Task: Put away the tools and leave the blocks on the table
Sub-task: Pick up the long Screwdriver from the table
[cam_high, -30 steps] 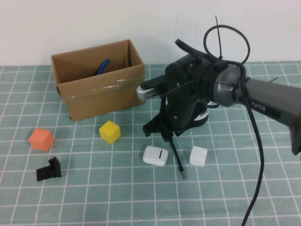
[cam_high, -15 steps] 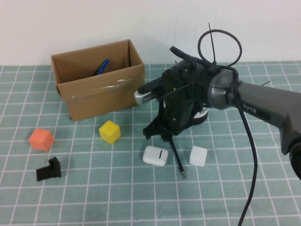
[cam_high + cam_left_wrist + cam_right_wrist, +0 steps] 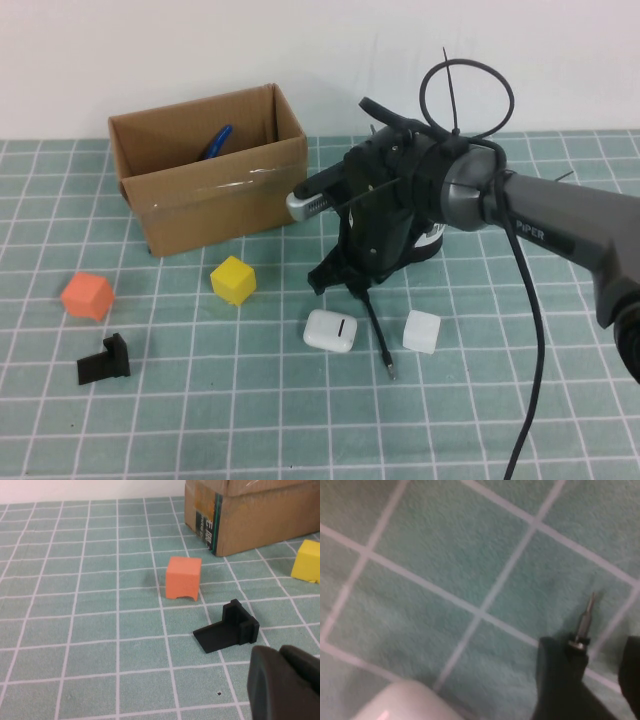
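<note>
High view: teal grid table [image 3: 200, 420] against a white wall; right gripper [image 3: 362, 290] low over the pen-like tool [image 3: 378, 335], between earbud case [image 3: 331, 329] and white cube [image 3: 422, 332].
Left wrist: left gripper [image 3: 282, 680] closed, empty, beside the bracket [image 3: 227, 627].
Right wrist: fingers [image 3: 560, 680] spread, flanking the tool's tip.

Three blocks sit outside the cardboard box [image 3: 210, 175]: one orange [image 3: 87, 296], one yellow [image 3: 233, 279], one white [image 3: 422, 332]. Two tools show: blue-handled pliers [image 3: 215, 142] inside the box, one thin black pen-like tool [image 3: 378, 337] beyond. One earbud case [image 3: 331, 329], one bracket [image 3: 104, 361].
</note>
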